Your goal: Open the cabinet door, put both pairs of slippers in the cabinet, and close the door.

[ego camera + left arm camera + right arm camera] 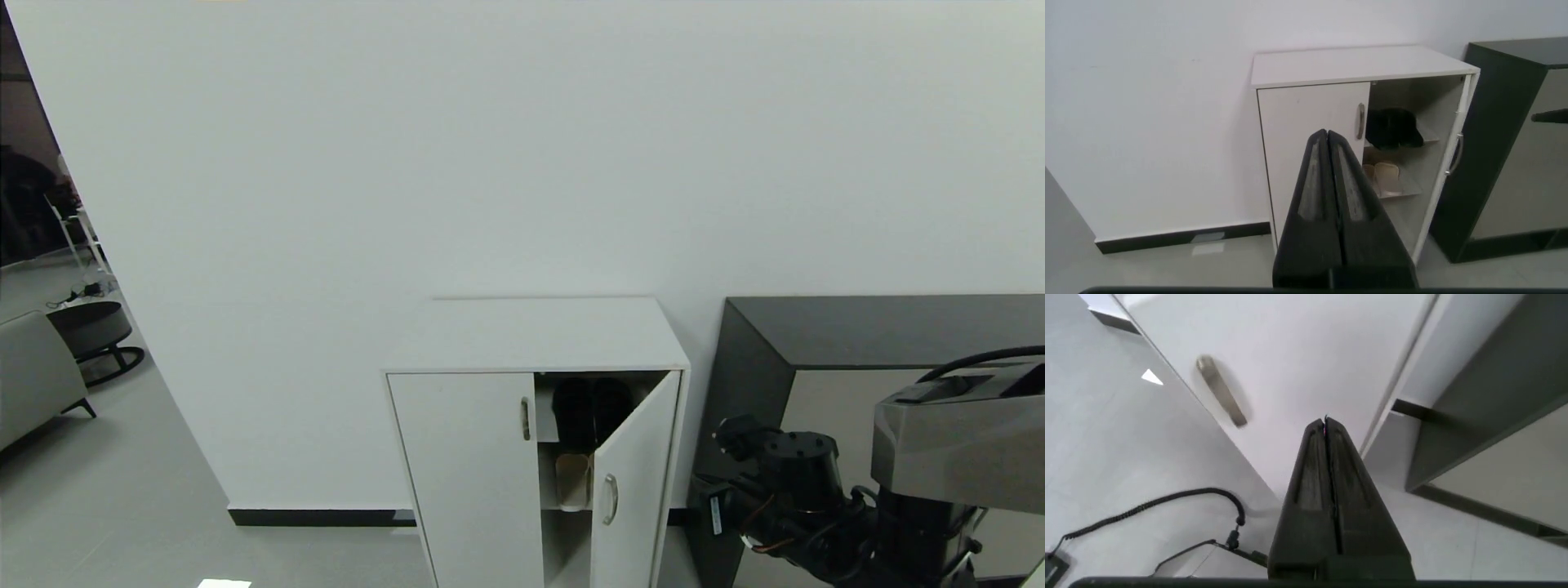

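A white two-door cabinet (535, 335) stands against the wall. Its left door (461, 465) is closed and its right door (633, 482) hangs partly open, a metal handle (610, 498) on its face. Black slippers (590, 408) lie on the upper shelf and beige slippers (573, 480) on the shelf below; both pairs also appear as black slippers (1392, 128) and beige slippers (1386, 175). My left gripper (1327, 135) is shut with nothing in it, held away from the cabinet front. My right gripper (1326, 423) is shut, empty, held away from the open door, to the right of its handle (1222, 390).
A dark cabinet (816, 327) stands right beside the white one on the right, near my right arm (784, 482). A black cable (1151, 510) lies on the grey floor. At the far left are a grey sofa (33, 371) and a round dark table (94, 327).
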### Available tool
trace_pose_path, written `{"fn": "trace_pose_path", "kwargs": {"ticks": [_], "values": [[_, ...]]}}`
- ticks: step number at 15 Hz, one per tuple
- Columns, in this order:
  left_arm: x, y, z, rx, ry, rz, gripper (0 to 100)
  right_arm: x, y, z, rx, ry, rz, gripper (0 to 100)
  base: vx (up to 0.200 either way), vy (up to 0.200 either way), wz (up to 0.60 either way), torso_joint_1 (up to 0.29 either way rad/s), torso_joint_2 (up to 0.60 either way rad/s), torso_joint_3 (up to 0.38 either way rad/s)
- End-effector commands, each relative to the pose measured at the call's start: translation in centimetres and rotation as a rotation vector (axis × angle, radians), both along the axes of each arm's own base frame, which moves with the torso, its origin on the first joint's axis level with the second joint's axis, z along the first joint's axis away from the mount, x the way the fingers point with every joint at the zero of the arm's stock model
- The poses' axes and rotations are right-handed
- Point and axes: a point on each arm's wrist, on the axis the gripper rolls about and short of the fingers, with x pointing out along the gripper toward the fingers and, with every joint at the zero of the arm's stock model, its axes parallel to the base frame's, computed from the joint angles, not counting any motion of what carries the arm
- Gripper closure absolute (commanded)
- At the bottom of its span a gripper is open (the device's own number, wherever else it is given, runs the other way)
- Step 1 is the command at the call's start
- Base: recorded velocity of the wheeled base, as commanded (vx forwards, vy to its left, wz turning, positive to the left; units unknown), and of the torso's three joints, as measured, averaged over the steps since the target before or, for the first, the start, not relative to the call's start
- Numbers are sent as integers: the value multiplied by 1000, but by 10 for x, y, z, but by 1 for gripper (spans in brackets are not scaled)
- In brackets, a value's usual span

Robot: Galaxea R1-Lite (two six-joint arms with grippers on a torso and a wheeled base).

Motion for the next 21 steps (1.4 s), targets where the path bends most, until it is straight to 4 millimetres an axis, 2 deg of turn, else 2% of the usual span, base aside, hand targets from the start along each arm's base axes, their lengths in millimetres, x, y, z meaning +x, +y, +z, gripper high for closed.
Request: {"fn": "trace_pose_path", "kwargs": {"ticks": [1,5,10,13,14,18,21], "values": [[0,0,0,1,1,0,100,-2,7,-3,17,11,14,100,0,0,0,0,0,0],[0,0,0,-1,1,-2,100,-11,28,1,67,-8,67,100,50,0,0,-2,1,1],[0,0,0,-1,1,0,100,-14,32,1,69,-7,83,100,200,0,0,2,-1,7],[0,0,0,-1,1,0,100,-23,40,1,74,-3,116,100,200,0,0,4,6,1],[0,0,0,-1,1,-2,100,-23,40,0,74,-3,117,100,0,0,0,0,0,0],[0,0,0,1,1,-2,100,-12,46,-6,89,-12,110,100,0,0,0,0,0,0],[0,0,0,2,0,-2,100,7,59,-15,102,-34,109,100,0,0,0,0,0,0]]}}
